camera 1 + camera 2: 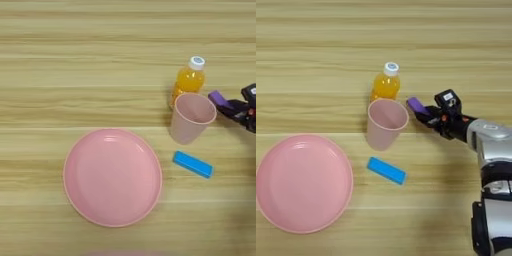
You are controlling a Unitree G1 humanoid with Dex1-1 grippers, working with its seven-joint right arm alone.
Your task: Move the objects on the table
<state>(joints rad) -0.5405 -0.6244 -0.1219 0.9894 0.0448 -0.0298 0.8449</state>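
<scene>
your pink plate point(301, 182) lies nearest you at the bottom of the view, well off to the left of the jaws, resting flat on the counter point(321, 55). you have the right gripper point(425, 111) reaching in from the right with its jaws clenched on the purple block point(416, 105), which is held up just to the right of the pale pink cup point(386, 123) rim, not yet over the opening. the cup stands upright, touching or nearly touching the orange juice bottle point(386, 82) behind it. the bright-blue block point(386, 170) lies flat on the counter below and to the left of the jaws, near the cup's base.

expect the purple block to be light, stiff and smooth, so it could pivot in a narrow pinch; grip it across its flat faces near the middle. treat the cup as thin, light and easy to tip, so keep clear of its rim. take the blue block across its short width.
</scene>
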